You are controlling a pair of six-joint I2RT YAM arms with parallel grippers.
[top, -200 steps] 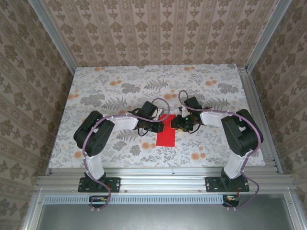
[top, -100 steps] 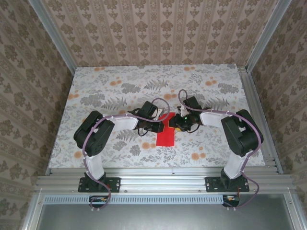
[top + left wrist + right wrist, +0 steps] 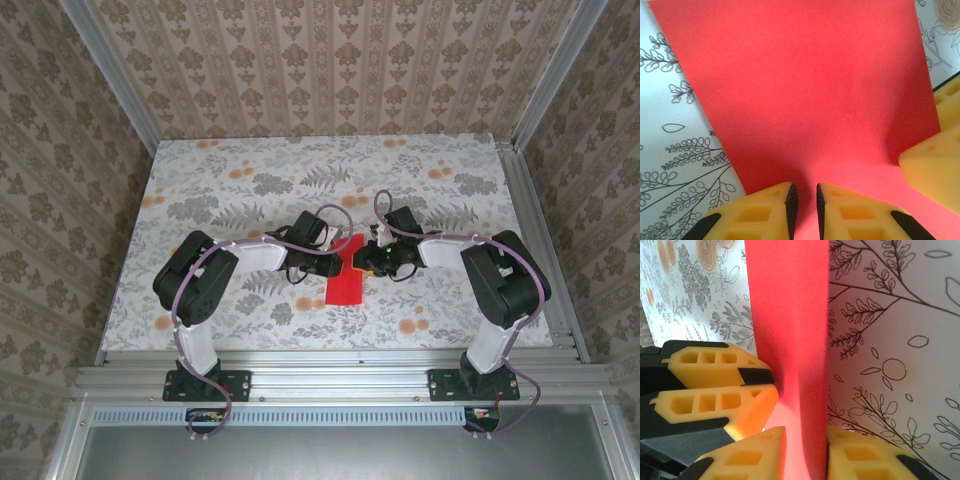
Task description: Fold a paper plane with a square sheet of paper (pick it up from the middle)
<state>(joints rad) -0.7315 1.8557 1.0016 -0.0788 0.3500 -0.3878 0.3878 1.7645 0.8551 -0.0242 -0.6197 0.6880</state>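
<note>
Flap of the sheet [image 3: 790, 315] runs up-frame from the right gripper [image 3: 806, 456] closing on it — left gripper [image 3: 771, 385], nearly closed, presses beside.

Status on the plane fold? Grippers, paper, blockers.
Left gripper: fingers pressing on red paper sheet. Right gripper: fingers closing on its raised fold. Both grippers crowd together there.

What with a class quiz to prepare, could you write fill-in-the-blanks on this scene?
The square sheet of paper is ___ in colour. It passes ___ the fingers of the right gripper. The table under it bears a ___ print.
Missing words: red; between; floral.
</note>
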